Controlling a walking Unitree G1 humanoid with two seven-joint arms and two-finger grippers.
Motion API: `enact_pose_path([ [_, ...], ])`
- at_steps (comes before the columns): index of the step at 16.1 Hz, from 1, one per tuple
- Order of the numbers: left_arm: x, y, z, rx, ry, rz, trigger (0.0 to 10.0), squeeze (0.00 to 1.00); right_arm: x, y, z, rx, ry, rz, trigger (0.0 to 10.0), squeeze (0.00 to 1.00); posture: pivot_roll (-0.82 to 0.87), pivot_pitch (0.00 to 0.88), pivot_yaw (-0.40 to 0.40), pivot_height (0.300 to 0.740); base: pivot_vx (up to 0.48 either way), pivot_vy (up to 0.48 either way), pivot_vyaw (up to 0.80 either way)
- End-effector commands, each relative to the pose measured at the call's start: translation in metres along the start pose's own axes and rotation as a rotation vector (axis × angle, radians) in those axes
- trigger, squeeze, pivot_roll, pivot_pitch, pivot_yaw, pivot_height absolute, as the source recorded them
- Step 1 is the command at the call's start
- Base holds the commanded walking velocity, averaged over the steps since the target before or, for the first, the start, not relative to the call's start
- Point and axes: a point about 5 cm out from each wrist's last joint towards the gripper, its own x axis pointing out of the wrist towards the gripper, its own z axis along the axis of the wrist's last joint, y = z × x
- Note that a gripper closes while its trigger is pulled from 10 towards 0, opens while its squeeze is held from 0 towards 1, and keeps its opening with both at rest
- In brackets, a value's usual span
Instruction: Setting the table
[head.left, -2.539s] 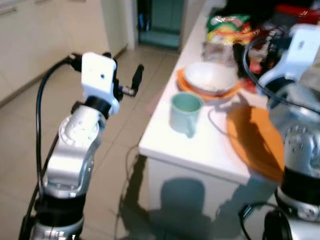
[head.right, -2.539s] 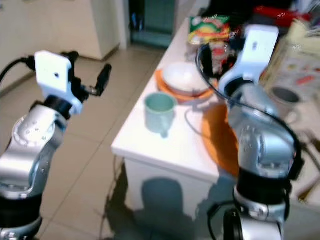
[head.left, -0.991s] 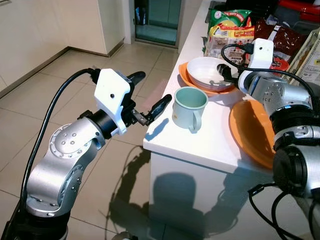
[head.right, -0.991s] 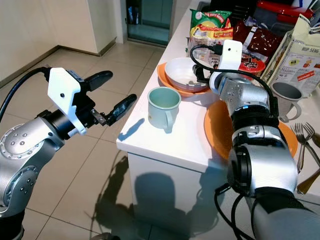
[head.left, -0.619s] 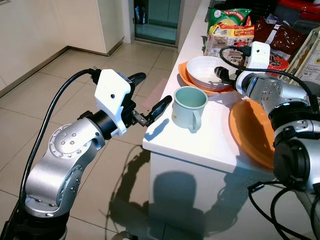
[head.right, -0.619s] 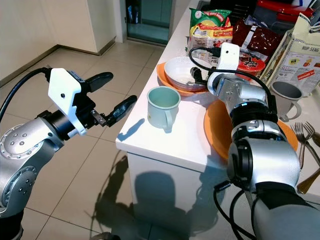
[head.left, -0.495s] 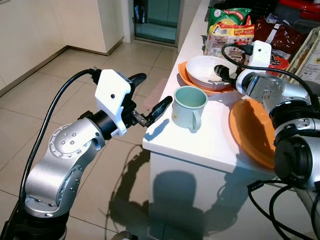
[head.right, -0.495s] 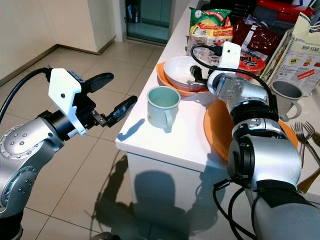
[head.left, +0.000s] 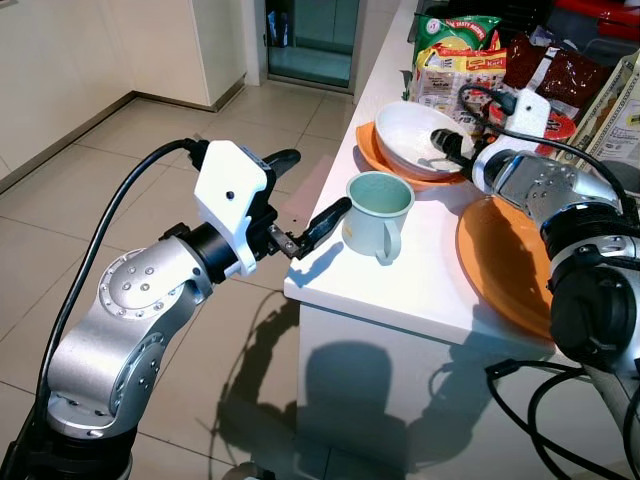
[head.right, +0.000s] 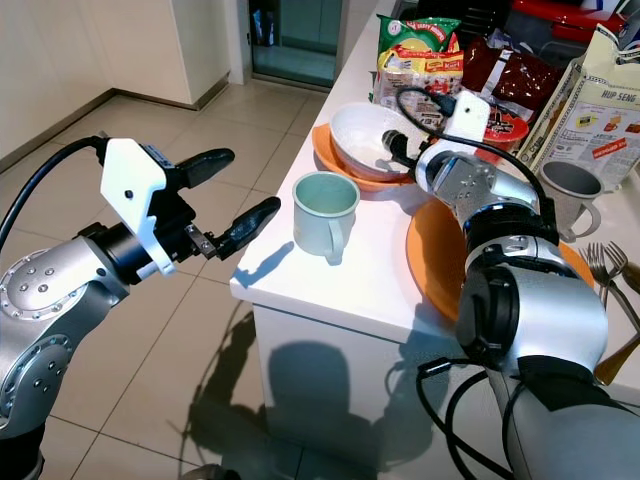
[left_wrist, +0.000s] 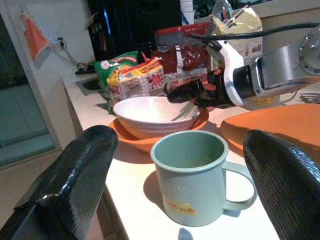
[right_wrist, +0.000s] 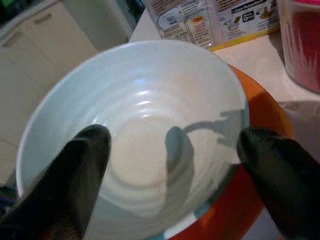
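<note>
A pale green mug (head.left: 378, 211) stands near the white counter's left edge. My left gripper (head.left: 314, 186) hovers open just off that edge, level with the mug and a short way from it. In the left wrist view the mug (left_wrist: 193, 176) sits between the two black fingers (left_wrist: 70, 185). Behind it, a white bowl (head.left: 412, 135) rests on a small orange plate (head.left: 372, 160). My right gripper (head.right: 394, 146) is open at the bowl's right rim. In the right wrist view its fingers (right_wrist: 82, 172) straddle the bowl (right_wrist: 135, 130). A large orange plate (head.left: 505, 262) lies to the right.
Snack packets (head.right: 415, 50), a red tub (head.right: 500, 125) and a carton (head.right: 590, 110) crowd the back of the counter (head.left: 400, 290). A grey mug (head.right: 568, 192) and forks (head.right: 604, 266) lie at the right. Tiled floor (head.left: 120, 170) stretches to the left.
From raised positions, my left gripper came down toward the mug and my right gripper reached the bowl. Over the last half second the left gripper barely moved.
</note>
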Motion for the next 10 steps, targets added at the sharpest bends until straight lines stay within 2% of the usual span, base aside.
enact_pose_path([
  [1, 0.0013, -0.0040, 0.0061, 0.019, -0.015, -0.029, 10.0, 0.00, 0.0003, -0.0060, -0.0088, 0.035, 0.033, -0.023, 0.9, 0.00, 0.06, 0.066, -0.052, 0.740, 0.000, 0.000, 0.00],
  [2, 0.0011, -0.0040, 0.0062, 0.020, -0.015, -0.030, 10.0, 0.00, 0.0002, -0.0060, -0.0080, 0.036, 0.031, -0.020, 0.0, 0.00, 0.05, 0.067, -0.052, 0.740, 0.000, 0.000, 0.00],
  [10, 0.0017, -0.0052, 0.0062, 0.017, -0.014, -0.036, 10.0, 0.00, -0.0015, -0.0096, -0.0035, 0.066, 0.014, -0.022, 0.0, 0.00, 0.05, 0.067, -0.050, 0.740, 0.000, 0.000, 0.00],
])
